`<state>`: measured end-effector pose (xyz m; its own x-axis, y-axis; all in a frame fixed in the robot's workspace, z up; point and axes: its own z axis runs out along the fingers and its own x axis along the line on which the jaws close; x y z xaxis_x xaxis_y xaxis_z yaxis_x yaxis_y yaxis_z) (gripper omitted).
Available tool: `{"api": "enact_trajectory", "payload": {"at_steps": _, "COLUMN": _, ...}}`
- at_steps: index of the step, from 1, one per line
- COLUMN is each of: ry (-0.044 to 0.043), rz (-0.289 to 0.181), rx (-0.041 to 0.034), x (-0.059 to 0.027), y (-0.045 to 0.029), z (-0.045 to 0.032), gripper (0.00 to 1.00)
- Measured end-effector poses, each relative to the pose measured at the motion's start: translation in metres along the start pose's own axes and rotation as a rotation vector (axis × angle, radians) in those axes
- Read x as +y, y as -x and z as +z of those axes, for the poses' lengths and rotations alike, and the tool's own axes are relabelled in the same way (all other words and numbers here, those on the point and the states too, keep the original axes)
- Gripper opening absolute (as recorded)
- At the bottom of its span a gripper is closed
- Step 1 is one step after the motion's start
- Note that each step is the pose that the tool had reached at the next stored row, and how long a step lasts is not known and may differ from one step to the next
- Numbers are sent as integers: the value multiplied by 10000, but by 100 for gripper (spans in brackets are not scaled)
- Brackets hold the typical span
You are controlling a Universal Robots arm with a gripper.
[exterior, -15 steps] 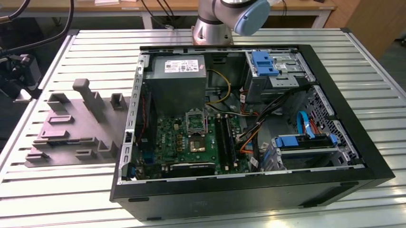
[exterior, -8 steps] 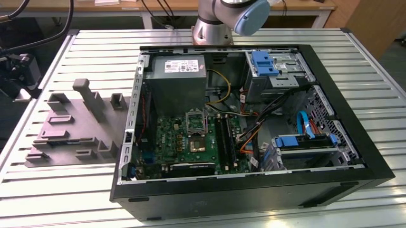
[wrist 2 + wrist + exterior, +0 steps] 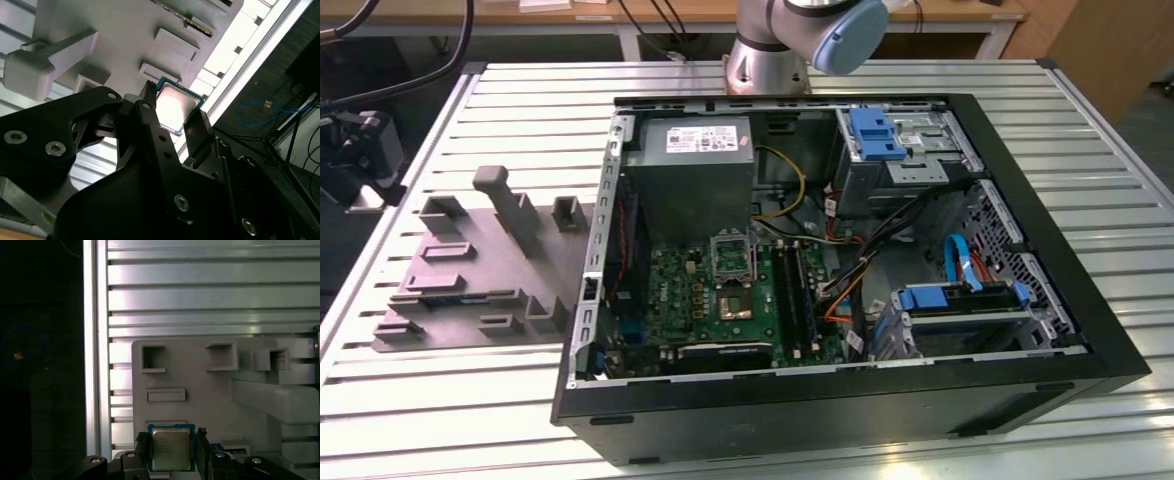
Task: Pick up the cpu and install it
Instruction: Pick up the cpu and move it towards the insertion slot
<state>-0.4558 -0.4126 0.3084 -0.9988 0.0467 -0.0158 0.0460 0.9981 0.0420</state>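
Note:
In both wrist views the cpu (image 3: 171, 450) (image 3: 176, 106), a small flat square chip with a silvery top and blue-green rim, sits between the two black fingertips of my gripper (image 3: 171, 442) (image 3: 173, 114). The fingers (image 3: 142, 447) press on two opposite edges of the chip, so the gripper is shut on it. It is held well above the table, out to the side of the grey plastic fixture (image 3: 200, 385) (image 3: 125, 45), near the table's edge. In the exterior view the fixture (image 3: 480, 270) lies to the left of the open computer case, whose metal-framed socket (image 3: 731, 258) sits on the green motherboard.
The black computer case (image 3: 854, 400) lies open on the slatted metal table (image 3: 427, 400), with power supply, drive cages and cables inside. The arm's base (image 3: 767, 50) stands behind the case. The fixture carries raised blocks and posts (image 3: 280, 400). The table's edge (image 3: 90, 340) runs near the fixture.

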Motion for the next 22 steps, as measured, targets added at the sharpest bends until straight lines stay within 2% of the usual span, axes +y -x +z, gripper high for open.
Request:
{"api": "enact_trajectory", "payload": {"at_steps": 9, "ry": 0, "rz": 0, "rx": 0, "x": 1, "y": 0, "z": -27, "gripper": 47}}
{"api": "enact_trajectory", "payload": {"at_steps": 22, "ry": 2, "rz": 0, "rx": -3, "x": 5, "y": 1, "z": -110, "gripper": 47}}
